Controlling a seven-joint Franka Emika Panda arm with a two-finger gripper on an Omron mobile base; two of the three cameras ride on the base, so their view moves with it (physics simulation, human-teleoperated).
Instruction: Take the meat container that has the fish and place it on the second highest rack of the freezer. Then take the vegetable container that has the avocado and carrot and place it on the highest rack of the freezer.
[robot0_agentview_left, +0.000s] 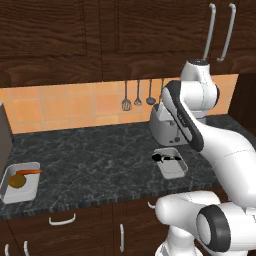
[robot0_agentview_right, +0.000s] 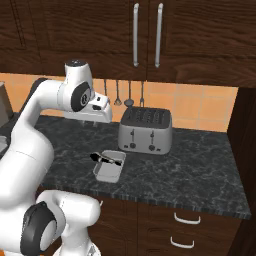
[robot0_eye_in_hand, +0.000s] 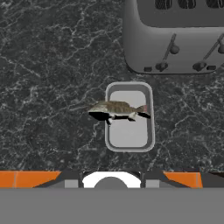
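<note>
1. The meat tray (robot0_eye_in_hand: 129, 131) sits on the counter (robot0_agentview_left: 90, 160) near its front edge, just in front of the toaster (robot0_agentview_right: 145, 131), apart from it.
2. The fish (robot0_eye_in_hand: 114, 109) lies crosswise over the tray's far half, its head overhanging one long rim.
3. In the hand view the tray lies straight ahead and below the hand, well clear of it, with its long axis running away toward the toaster.
4. The gripper (robot0_agentview_right: 102, 111) hangs above the tray; whether its jaws are wide or narrow I cannot tell, and nothing is held.
5. The vegetable tray (robot0_agentview_left: 20, 181), with avocado (robot0_agentview_left: 16, 180) and carrot (robot0_agentview_left: 31, 172), rests at the counter's far left front, well apart.
6. Judgement: the next move is a descent, jaws across a rim or the tray's short width.
</note>
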